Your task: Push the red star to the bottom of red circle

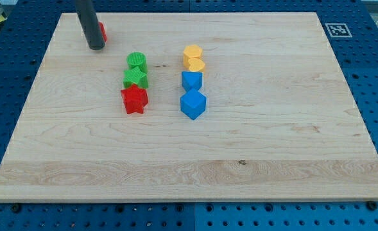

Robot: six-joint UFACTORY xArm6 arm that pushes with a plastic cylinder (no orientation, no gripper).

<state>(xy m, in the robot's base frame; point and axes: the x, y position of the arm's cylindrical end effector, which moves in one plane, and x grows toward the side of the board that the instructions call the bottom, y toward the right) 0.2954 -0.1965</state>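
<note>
The red star (134, 99) lies left of the board's middle, touching the green star (136, 78) just above it. The red circle (102, 31) is at the view's top left, mostly hidden behind my rod. My tip (95, 46) rests on the board right beside the red circle, at its lower left edge. The tip is well up and to the left of the red star.
A green circle (137, 62) sits above the green star. To the right stands a column: yellow hexagon (192, 53), yellow heart (195, 64), blue block (192, 81), blue cube (193, 104). The wooden board (272, 147) lies on a blue pegboard.
</note>
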